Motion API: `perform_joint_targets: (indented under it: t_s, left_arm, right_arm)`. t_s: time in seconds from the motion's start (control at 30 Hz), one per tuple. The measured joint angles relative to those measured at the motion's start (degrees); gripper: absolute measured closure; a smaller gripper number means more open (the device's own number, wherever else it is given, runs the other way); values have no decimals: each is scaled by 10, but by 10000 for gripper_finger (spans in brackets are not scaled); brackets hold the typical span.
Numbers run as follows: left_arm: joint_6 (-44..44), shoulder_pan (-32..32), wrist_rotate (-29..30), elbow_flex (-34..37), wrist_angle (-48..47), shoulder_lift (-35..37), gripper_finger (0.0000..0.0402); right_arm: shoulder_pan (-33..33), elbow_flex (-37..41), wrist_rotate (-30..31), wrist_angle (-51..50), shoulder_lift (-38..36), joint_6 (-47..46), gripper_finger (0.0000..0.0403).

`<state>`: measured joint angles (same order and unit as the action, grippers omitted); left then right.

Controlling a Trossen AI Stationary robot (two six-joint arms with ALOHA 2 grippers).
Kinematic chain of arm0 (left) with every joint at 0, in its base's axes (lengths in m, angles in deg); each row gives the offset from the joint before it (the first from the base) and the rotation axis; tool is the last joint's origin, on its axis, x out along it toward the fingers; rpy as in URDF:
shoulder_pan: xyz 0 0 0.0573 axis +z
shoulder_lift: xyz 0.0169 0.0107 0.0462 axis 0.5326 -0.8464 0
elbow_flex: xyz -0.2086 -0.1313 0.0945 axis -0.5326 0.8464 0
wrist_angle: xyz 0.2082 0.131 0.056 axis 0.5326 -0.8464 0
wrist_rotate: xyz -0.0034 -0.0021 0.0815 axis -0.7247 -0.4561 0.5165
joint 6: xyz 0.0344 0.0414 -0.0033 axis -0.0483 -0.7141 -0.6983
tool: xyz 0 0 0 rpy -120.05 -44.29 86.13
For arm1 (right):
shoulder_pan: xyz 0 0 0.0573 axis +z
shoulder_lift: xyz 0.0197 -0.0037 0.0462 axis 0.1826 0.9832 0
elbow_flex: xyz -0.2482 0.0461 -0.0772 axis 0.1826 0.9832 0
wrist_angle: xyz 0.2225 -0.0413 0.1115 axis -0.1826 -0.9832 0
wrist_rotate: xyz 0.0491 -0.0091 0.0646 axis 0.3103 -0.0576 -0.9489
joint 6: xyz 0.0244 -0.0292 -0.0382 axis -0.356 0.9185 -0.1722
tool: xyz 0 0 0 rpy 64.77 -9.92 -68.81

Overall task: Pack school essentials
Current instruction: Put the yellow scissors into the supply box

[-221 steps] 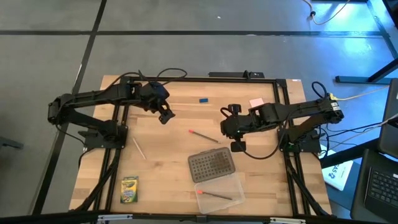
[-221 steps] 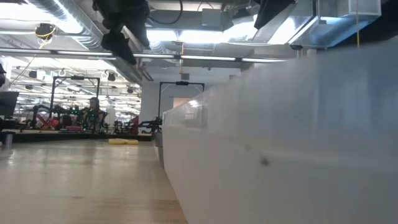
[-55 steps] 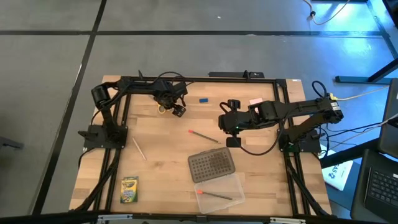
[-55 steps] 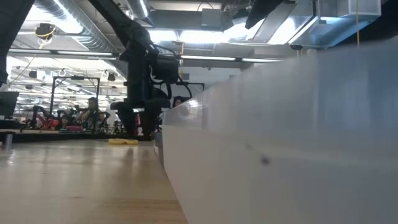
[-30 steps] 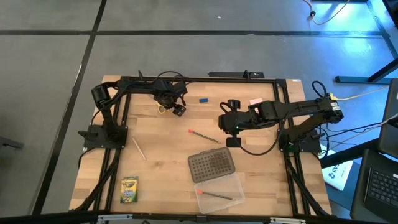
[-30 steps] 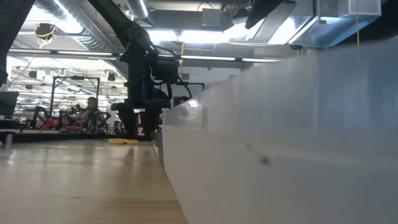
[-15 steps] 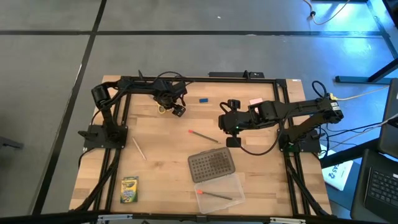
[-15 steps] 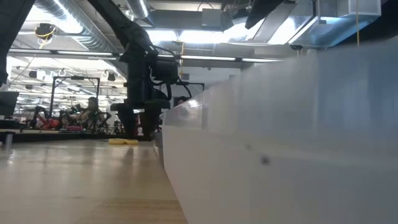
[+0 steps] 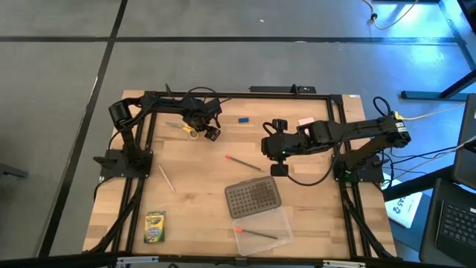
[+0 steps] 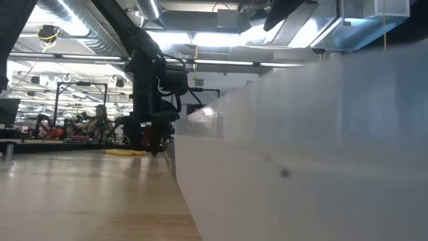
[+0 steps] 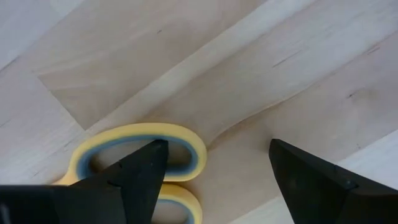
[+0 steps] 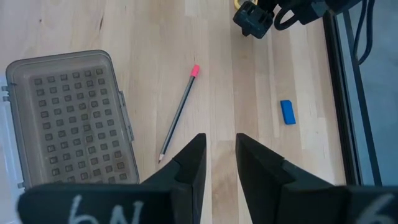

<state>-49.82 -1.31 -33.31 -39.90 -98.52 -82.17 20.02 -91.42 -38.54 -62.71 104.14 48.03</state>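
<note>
- My left gripper (image 11: 214, 171) is down at the table's far edge, over the yellow-handled scissors (image 11: 146, 163); my fingers (image 11: 144, 176) stand spread, one over the yellow handle loop, the other on bare wood (image 11: 298, 68) beside it; nothing is pinched.
- From above, the scissors (image 9: 187, 129) lie just left of my left gripper (image 9: 210, 132), near the black frame (image 9: 230, 94).
- My right gripper (image 12: 219, 163) hovers over the middle of the table, fingers narrowly apart and empty.
- The tiny blue eraser (image 9: 242, 118) lies to the right of the scissors; the red pencil (image 9: 243, 162) lies nearer the front.
- The grey dotted lid (image 9: 253, 197) sits in front of that pencil; the crayon box (image 9: 154, 227) lies at the front left.
</note>
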Motion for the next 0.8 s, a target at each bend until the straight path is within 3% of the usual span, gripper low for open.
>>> perform_joint_targets:
  t_s: [0.8]
  left_arm:
    - [1, -1, 34, 30, 2, 3, 336]
  right_arm:
    - [0, 0, 0, 0, 0, 1, 313]
